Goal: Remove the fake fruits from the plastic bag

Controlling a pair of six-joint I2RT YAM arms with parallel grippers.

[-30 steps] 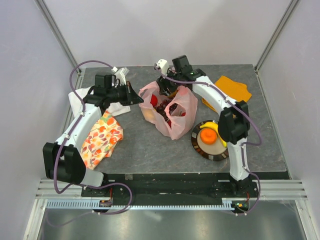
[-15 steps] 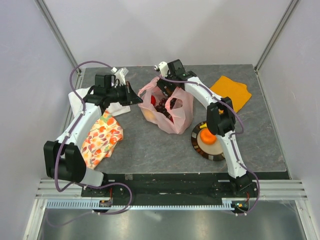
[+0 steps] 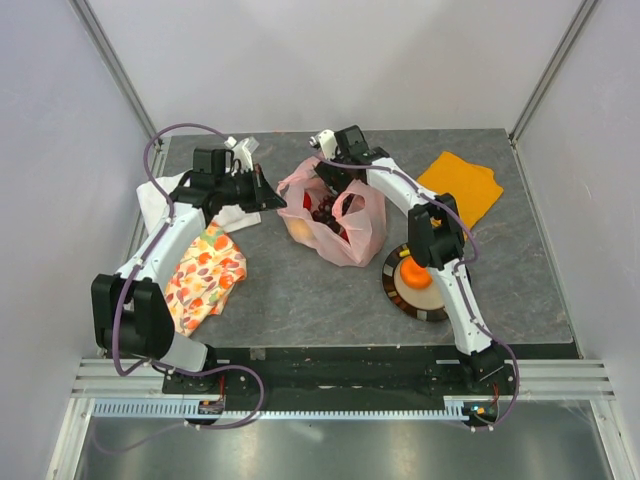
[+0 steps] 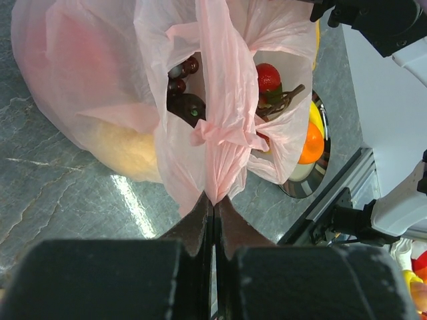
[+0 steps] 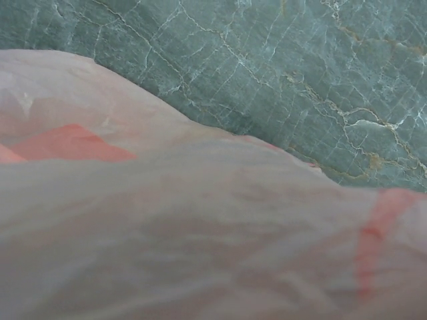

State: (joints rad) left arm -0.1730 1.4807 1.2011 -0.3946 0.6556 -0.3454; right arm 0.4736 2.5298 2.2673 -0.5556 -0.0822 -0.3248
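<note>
The pink plastic bag [image 3: 340, 222] lies mid-table with its mouth open. My left gripper [image 3: 273, 198] is shut on one bag handle [image 4: 215, 190] and holds it up. Inside I see a strawberry, dark grapes [image 4: 181, 70] and a dark oval fruit [image 4: 190, 109]. A yellow fruit [image 4: 127, 152] shows through the bag wall. My right gripper [image 3: 329, 190] is down in the bag mouth. Its wrist view shows pink bag film [image 5: 200, 220] and the table top, and its fingers are hidden. An orange [image 3: 414, 272] and a banana [image 3: 436, 262] lie on a plate [image 3: 392, 290].
A floral orange cloth [image 3: 203, 272] lies front left under my left arm, with a white cloth [image 3: 158, 195] behind it. A plain orange cloth [image 3: 462, 186] lies at the back right. The plate stands to the right of the bag, near the table's front edge.
My right arm has swung left and lowered its gripper into the bag mouth. The bag has drawn in slightly. My left gripper keeps its hold on the handle.
</note>
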